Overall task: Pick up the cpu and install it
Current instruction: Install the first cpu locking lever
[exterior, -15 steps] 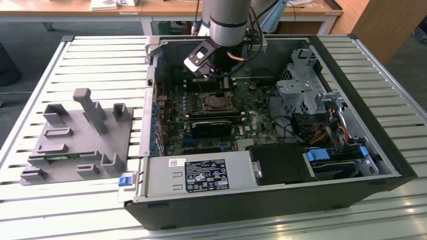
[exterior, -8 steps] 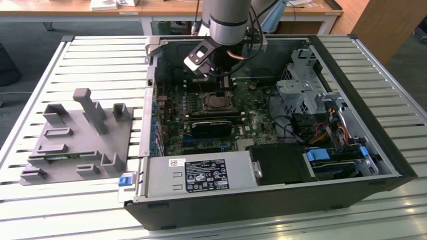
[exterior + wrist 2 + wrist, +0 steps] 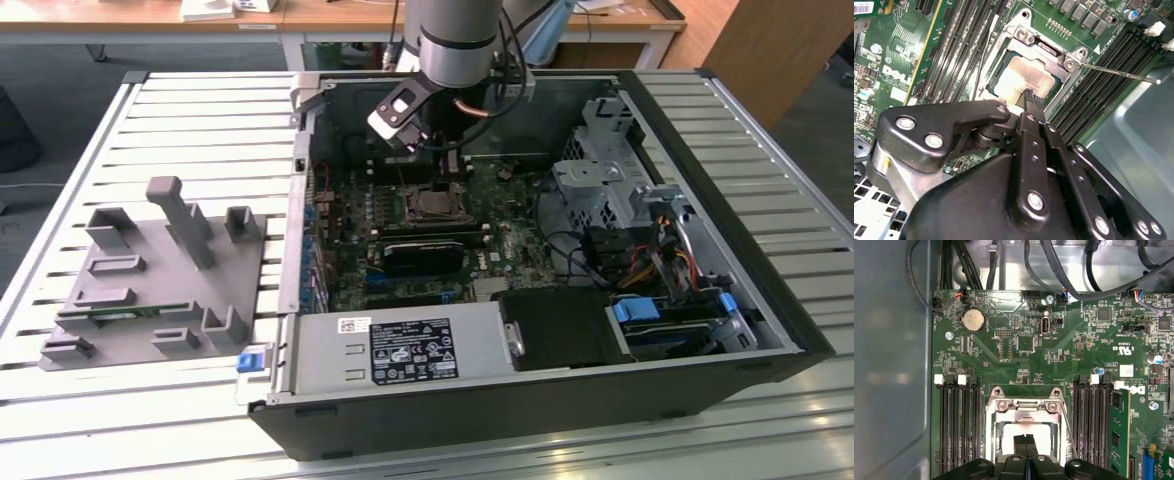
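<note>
The cpu (image 3: 1026, 431) lies flat in the motherboard socket, its silver-grey top showing through the window of the metal socket frame (image 3: 1026, 407); the second wrist view has the cpu (image 3: 1021, 77) too. My gripper (image 3: 1026, 441) hangs just above the chip with its two black fingers pressed together and nothing between them. In the second wrist view the gripper (image 3: 1029, 95) has its tips over the chip's edge. A thin metal lever (image 3: 1119, 72) sticks out sideways from the socket. In the exterior view the gripper (image 3: 447, 170) reaches into the open computer case above the socket (image 3: 434, 205).
Black memory slots (image 3: 956, 425) flank the socket on both sides. A black heatsink block (image 3: 424, 255) sits just below the socket, with the power supply (image 3: 400, 350) nearer the front. Cables (image 3: 1069, 270) and a drive cage (image 3: 601, 180) crowd the case. A grey fixture (image 3: 147, 270) stands outside.
</note>
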Controlling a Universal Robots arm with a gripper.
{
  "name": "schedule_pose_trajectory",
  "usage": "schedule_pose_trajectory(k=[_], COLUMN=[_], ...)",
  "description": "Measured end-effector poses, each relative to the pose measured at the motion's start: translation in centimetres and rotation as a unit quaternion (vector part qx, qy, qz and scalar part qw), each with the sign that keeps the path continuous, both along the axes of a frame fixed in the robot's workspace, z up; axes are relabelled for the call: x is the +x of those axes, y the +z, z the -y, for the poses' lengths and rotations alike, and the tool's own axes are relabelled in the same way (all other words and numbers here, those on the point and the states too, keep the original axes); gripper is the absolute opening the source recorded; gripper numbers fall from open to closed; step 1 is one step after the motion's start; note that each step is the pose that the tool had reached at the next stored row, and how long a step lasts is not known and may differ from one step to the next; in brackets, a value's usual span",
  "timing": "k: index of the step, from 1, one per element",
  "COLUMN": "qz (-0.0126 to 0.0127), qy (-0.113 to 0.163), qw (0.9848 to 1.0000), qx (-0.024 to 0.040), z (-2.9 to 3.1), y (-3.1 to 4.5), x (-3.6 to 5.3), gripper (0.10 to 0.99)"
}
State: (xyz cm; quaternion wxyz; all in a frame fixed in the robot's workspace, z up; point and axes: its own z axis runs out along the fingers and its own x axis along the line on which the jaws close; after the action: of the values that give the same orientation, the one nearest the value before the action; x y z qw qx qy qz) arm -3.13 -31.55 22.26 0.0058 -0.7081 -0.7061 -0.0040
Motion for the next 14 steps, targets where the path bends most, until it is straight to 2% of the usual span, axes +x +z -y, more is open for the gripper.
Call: schedule_pose_trajectory(k=[14], qz=[-0.0001], qy=[0.0], qw=[1.0], qx=[0.0], z=[0.0], y=[1.48], x=[0.01], gripper=[0.106])
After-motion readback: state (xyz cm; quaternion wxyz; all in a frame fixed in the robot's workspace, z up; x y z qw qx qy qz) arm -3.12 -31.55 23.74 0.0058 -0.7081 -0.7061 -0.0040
